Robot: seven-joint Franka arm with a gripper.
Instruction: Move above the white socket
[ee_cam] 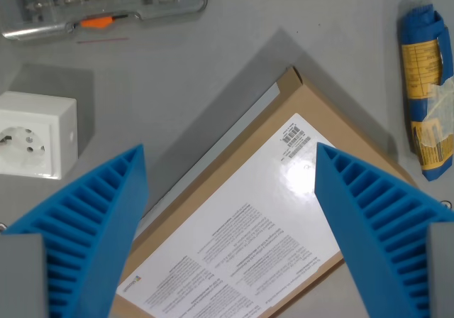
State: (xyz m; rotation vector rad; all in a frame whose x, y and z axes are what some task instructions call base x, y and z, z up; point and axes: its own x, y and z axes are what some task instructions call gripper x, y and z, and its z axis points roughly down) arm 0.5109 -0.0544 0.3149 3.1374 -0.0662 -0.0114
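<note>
Blue ribbed fingers (92,226) fill the bottom of my wrist view on both sides, spread wide with nothing between them, so my gripper (227,169) is carrying nothing and hangs clear of the table.

Going from the wrist view's left: the white socket (35,135) sits at the left edge, face up, its round recess and pin holes toward me. It is well off my centre line, which tells me I am not above it yet. I judge the move has to carry me toward that side until the socket sits between the fingers.

Behind it, along the top edge, lies a clear plastic bit case (106,2) with an orange-handled tool (96,21) in it, out of the way.

Directly under me is a flat cardboard package (248,211) with a white printed label (241,247), lying at an angle on the grey table (177,77). Right now that is what I am centred over.

At the far right a blue and yellow wrapped packet (425,91) lies lengthwise, apart from everything else.
</note>
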